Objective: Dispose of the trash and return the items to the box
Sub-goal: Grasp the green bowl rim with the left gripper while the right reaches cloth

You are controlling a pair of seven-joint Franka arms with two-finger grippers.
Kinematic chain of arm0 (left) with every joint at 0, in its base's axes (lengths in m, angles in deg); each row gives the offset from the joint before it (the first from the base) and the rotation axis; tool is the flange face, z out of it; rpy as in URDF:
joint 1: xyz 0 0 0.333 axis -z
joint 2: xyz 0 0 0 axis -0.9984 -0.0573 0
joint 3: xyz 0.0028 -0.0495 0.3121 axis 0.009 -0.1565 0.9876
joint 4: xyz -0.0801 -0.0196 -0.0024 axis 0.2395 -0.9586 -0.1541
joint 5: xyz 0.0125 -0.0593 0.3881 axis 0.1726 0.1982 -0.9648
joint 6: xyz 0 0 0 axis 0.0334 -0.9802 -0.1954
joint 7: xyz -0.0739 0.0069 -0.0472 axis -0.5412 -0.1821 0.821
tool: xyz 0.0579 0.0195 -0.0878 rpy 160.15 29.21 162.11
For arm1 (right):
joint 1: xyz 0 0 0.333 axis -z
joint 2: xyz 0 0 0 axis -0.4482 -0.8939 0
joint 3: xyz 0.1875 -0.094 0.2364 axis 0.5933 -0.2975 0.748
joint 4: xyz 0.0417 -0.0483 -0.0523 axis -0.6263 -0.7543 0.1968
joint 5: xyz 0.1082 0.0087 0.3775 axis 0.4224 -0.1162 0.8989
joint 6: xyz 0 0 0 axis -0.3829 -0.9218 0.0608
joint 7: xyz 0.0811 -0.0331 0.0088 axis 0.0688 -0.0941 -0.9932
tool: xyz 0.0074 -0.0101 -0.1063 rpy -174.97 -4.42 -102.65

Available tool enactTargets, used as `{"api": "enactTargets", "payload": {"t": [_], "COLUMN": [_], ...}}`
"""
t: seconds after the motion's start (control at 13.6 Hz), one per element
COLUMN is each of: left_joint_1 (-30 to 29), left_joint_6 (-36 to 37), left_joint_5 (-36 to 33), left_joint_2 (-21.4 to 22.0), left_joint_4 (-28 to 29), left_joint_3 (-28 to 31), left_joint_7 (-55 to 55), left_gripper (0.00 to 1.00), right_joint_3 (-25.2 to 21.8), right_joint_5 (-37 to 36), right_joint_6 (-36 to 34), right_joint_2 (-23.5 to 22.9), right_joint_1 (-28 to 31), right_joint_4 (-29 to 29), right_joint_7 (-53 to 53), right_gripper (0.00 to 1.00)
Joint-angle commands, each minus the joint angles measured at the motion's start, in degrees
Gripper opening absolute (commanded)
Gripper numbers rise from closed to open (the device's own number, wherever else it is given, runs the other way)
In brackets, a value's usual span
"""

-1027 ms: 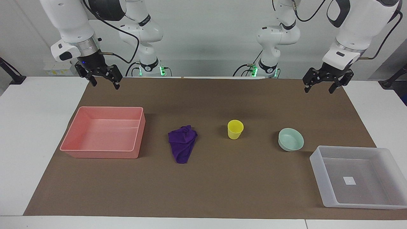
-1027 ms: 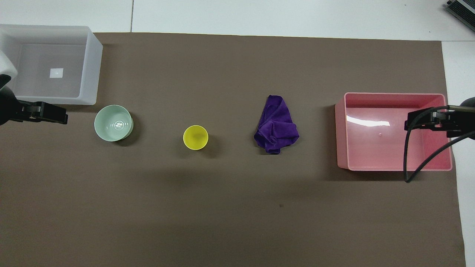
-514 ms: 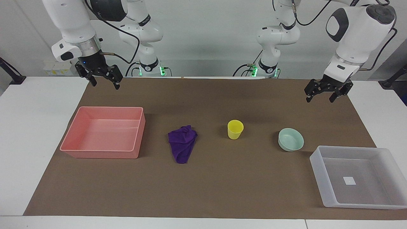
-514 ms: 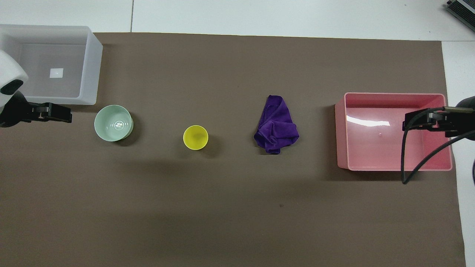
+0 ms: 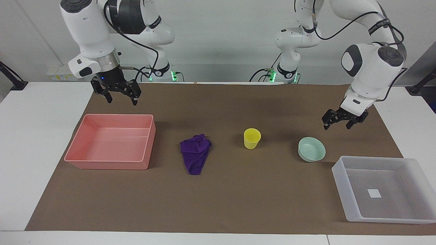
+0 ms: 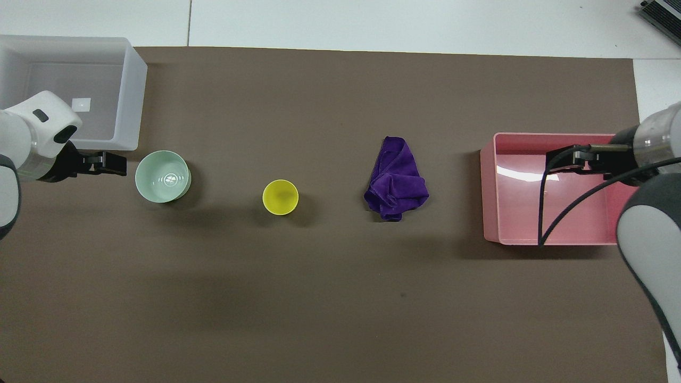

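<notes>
Step in hand, as judged: first pick not yet made; nothing is held. The left gripper [image 5: 335,123] hangs w/ jaws apart and empty, over the brown mat just beside the mint-green bowl [image 5: 311,149], on the side toward the left arm's end. The bowl is best taken by its rim, one finger inside and one outside, approached from straight above, then lifted clear before being carried to the box [image 5: 383,189], which sits just beside the bowl, farther from the robots, toward the left arm's end.

From the bowl toward the right arm's end are found, in a row: the yellow cup [image 5: 252,138], the purple cloth [image 5: 195,152], the pink bin [image 5: 112,141]. The right gripper [image 5: 120,95] is also spread and empty, raised over the bin.

Facing view: gripper height is shown; both are seen clear of everything. Overhead view: the right gripper [image 6: 565,159] is seen overlapping the bin, so touching cannot be read there; the bowl's empty inside [image 6: 162,176] is shown.
</notes>
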Motion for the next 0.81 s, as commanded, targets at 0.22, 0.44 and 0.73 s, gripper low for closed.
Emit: {"api": "enactTargets", "payload": {"t": [0.22, 0.44, 0.73], "left_joint_1": [-0.68, -0.33, 0.28], "left_joint_6": [-8.96, -13.42, -17.65], "left_joint_5": [1.86, 2.21, 2.21], "left_joint_2": [-1.49, -5.70, -9.40], "left_joint_4": [5.78, 6.04, 6.39], "left_joint_3": [-0.23, -0.23, -0.23], "left_joint_7": [2.56, 3.17, 3.26], "left_gripper": [1.00, 1.00, 1.00], "right_joint_3": [0.09, 0.09, 0.17], "right_joint_5": [-0.71, -0.71, -0.80], "right_joint_6": [10.01, 14.76, 21.69], "right_joint_2": [-8.48, -12.35, -18.24], "right_joint_1": [-6.58, -8.25, -12.12], "right_joint_4": [-0.14, 0.21, 0.21], "right_joint_7": [4.95, 7.41, 10.48], "right_gripper": [1.00, 1.00, 1.00]}}
